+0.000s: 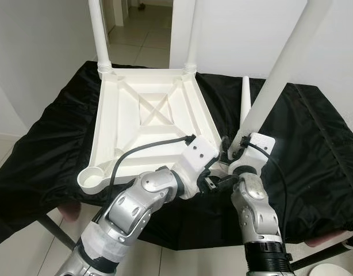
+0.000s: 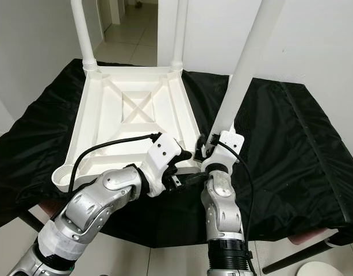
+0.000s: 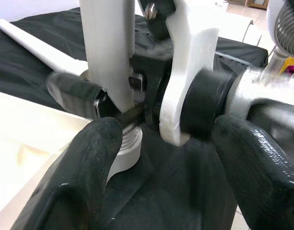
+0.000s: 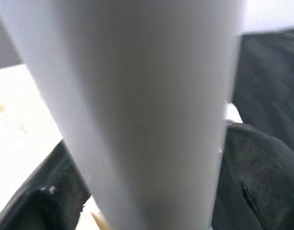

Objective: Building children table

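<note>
A white plastic children's table lies upside down on a black cloth. Two white legs stand in its far corner sockets. A third leg leans over the near right corner, and my right gripper is shut on its lower end, just above the socket collar. In the right wrist view the leg sits between both fingers. My left gripper is open, right beside the right gripper at that corner, holding nothing. A loose leg lies on the cloth behind. The near left socket is empty.
The black cloth covers a low work surface with free room on the right side. White walls close in on the left and behind, and a doorway opens onto tiled floor. A white round object sits on the floor at the lower right.
</note>
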`<state>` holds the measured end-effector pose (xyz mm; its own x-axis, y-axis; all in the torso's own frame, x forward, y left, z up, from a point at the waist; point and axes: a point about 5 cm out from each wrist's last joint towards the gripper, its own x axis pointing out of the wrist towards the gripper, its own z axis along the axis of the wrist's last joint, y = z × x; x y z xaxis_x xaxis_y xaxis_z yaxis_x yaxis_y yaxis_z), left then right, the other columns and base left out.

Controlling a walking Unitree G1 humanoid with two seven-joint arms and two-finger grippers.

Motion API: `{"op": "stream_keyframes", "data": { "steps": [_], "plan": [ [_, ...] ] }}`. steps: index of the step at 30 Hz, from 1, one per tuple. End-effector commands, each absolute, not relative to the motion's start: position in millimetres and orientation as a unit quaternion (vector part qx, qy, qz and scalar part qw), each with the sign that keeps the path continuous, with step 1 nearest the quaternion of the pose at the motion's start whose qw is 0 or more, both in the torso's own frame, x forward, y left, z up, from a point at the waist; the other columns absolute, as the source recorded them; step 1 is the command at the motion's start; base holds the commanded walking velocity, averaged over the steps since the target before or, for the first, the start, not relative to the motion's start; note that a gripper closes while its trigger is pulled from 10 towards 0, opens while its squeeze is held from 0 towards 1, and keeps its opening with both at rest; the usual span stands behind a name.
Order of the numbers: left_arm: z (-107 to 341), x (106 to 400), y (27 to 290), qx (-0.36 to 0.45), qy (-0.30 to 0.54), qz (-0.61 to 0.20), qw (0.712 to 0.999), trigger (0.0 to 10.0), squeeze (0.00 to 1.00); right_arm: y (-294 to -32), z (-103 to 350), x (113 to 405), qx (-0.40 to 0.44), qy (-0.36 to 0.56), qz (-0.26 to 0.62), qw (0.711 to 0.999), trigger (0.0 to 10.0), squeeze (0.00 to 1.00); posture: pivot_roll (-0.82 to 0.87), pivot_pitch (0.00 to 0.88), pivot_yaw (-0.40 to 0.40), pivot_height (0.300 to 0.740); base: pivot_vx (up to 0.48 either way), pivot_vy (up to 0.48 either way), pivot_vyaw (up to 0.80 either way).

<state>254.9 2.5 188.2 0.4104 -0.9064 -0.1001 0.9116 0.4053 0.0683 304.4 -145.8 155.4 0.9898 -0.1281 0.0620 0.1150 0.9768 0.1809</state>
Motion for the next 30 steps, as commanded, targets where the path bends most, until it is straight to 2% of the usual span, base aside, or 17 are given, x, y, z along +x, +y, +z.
{"op": "stream_keyframes", "data": {
  "steps": [1,2,3,4,5,7,14,24,29,30],
  "plan": [
    [185,254,1,0.066,0.029,-0.549,0.832,10.0,0.0,-150,156,303,0.085,-0.04,-0.054,0.994,10.0,1.0,0.02,0.0,-0.035,0.74,0.0,0.0,0.0],
    [185,254,1,0.066,0.029,-0.549,0.832,10.0,0.0,-150,156,303,0.085,-0.04,-0.054,0.994,10.0,1.0,0.02,0.0,-0.035,0.74,0.0,0.0,0.0],
    [185,254,1,0.065,0.029,-0.549,0.833,10.0,0.0,-155,156,304,0.078,-0.039,-0.038,0.995,10.0,0.71,0.02,0.0,-0.036,0.74,0.0,0.0,0.0],
    [185,254,1,0.065,0.029,-0.549,0.833,10.0,0.0,-155,156,304,0.078,-0.039,-0.038,0.995,10.0,0.71,0.02,0.0,-0.036,0.74,0.0,0.0,0.0],
    [186,254,1,0.065,0.028,-0.549,0.833,10.0,0.0,-160,157,306,0.06,-0.043,-0.011,0.997,10.0,0.0,0.02,0.0,-0.036,0.74,0.0,0.0,0.0],
    [186,254,1,0.065,0.028,-0.549,0.833,10.0,0.0,-164,158,307,0.048,-0.046,0.006,0.998,10.0,0.0,0.02,0.0,-0.035,0.74,0.0,0.0,0.0],
    [186,255,0,0.065,0.027,-0.551,0.832,10.0,0.0,-161,158,317,0.011,-0.053,0.168,0.984,10.0,0.0,0.01,0.0,-0.023,0.74,0.0,0.0,0.0],
    [188,257,0,0.066,0.024,-0.549,0.833,10.0,0.0,-160,147,325,-0.006,-0.033,0.266,0.963,10.0,0.0,0.02,0.0,-0.017,0.74,0.0,0.0,0.0],
    [188,257,-1,0.066,0.023,-0.547,0.834,10.0,0.0,-165,146,331,-0.017,-0.024,0.276,0.961,10.0,0.0,0.02,0.0,-0.018,0.74,0.0,0.0,0.0],
    [189,257,-1,0.067,0.022,-0.546,0.835,10.0,0.0,-168,144,333,-0.024,-0.015,0.279,0.96,6.1,0.0,0.02,0.0,-0.02,0.74,0.0,0.0,0.0]
  ]
}}
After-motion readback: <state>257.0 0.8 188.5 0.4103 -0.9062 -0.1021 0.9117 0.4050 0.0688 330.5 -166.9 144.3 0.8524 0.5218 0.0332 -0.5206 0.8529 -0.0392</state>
